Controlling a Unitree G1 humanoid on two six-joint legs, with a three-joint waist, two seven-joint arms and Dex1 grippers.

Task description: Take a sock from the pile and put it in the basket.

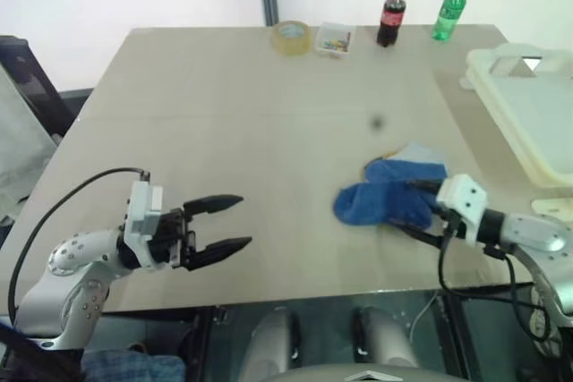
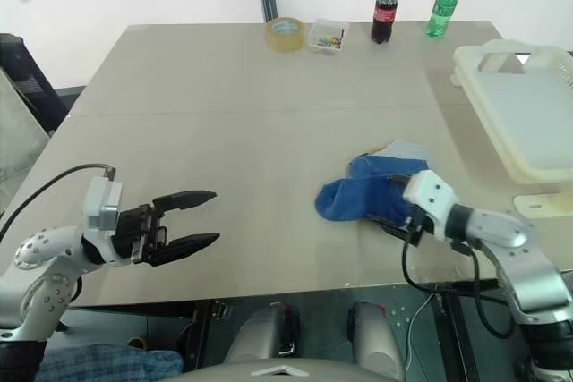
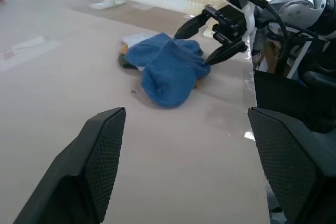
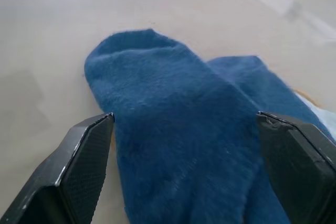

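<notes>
Over the near left part of the table (image 1: 224,114) the left hand (image 1: 235,223) hangs in the air with its two black fingers spread wide and nothing between them, pointing across toward the middle. Further right lies the pile (image 1: 398,187), a small heap near the front edge, and the sock (image 1: 380,201), royal blue and fuzzy, is draped on top of it with its rounded toe toward the left; a bit of pale grey and a sliver of yellow peek out at the far side. The right hand (image 2: 396,206) is just at the sock's right end, its fingers wide apart and set either side of the blue fabric, not closed on it. Along the far edge stand a tape roll (image 1: 292,37), a small clear box (image 1: 334,38), a cola bottle (image 1: 391,13) and a green bottle (image 1: 450,8). At the far right sits the basket (image 1: 515,105), cream-white, well apart from the pile.
</notes>
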